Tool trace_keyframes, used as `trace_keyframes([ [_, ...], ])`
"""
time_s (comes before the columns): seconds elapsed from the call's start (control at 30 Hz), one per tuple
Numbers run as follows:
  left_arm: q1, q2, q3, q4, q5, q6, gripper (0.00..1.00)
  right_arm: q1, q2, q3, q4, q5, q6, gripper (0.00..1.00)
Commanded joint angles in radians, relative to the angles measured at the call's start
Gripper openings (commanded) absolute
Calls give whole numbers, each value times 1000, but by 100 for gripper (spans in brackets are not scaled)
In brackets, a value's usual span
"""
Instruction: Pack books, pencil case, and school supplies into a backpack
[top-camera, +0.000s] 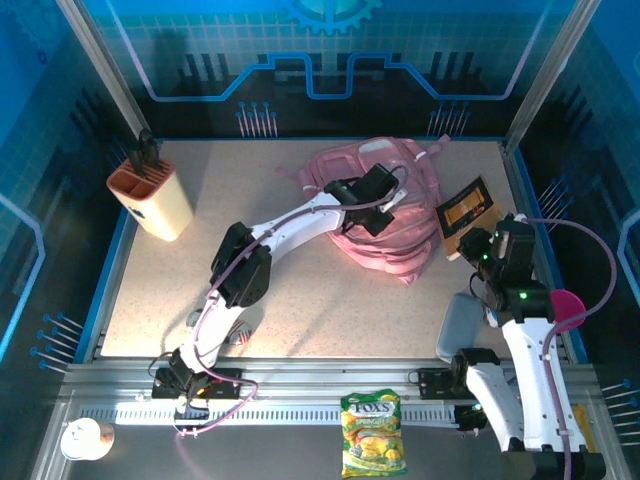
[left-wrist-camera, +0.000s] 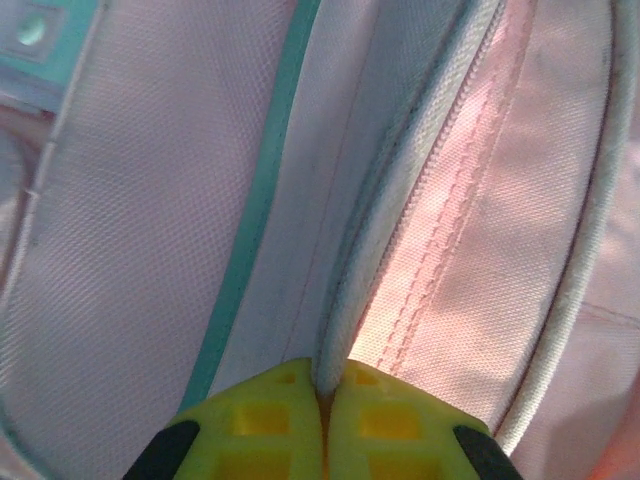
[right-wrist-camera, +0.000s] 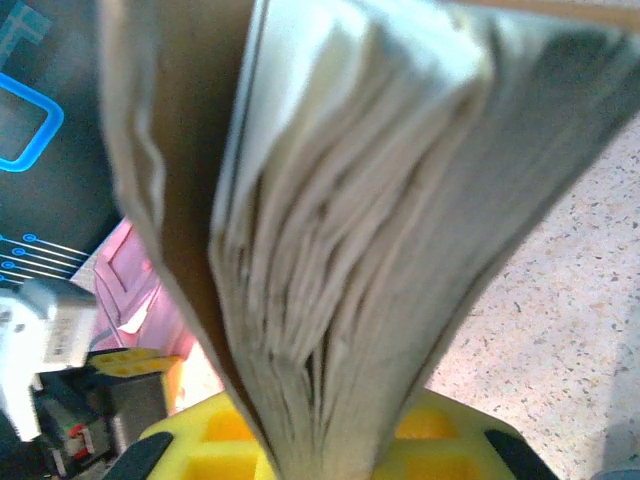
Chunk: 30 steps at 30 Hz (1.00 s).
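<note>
From above, the pink backpack (top-camera: 405, 245) lies on the surface (top-camera: 300, 300), far and right of centre. The left arm reaches across it, and the left end effector (top-camera: 380, 212) is down on the fabric. Just right of the backpack, the right end effector (top-camera: 468, 240) holds a dark brown book (top-camera: 465, 213) tilted above the surface. At the far left stands a beige holder (top-camera: 155, 205) with an orange top and dark items (top-camera: 143, 150) upright in it. A yellow-green snack bag (top-camera: 372, 432) lies on the near rail.

In the left wrist view, the left end effector (left-wrist-camera: 322, 425) is clenched, its yellow fingers (left-wrist-camera: 260, 420) pinching a grey zipper edge (left-wrist-camera: 370, 270) of the backpack (left-wrist-camera: 150, 220). What the bag contains cannot be seen.

In the right wrist view, the right end effector (right-wrist-camera: 320, 455) grasps the book (right-wrist-camera: 340, 230) edge-on, its pages fanning between the yellow fingers (right-wrist-camera: 220, 440). Part of the backpack (right-wrist-camera: 135, 280) shows at the left and the speckled surface (right-wrist-camera: 560, 330) at the right.
</note>
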Motion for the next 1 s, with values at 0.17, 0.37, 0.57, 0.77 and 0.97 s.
trace_keyframes([
  [0.17,42,-256,-226,299,-114,-115,0,-50,-73,31,6,-29,-51,0],
  [0.37,48,-304,-284,425,-169,-152,0,-89,-113,36,-44,-43,-46,0],
  [0.57,51,-287,-263,427,-186,-180,0,-97,-131,38,-80,-17,-23,0],
  [0.77,51,-293,-249,414,-126,-196,0,-96,-83,-18,54,-208,52,0],
  [0.97,51,-321,-229,404,-18,-198,0,-67,12,-175,514,-471,316,0],
])
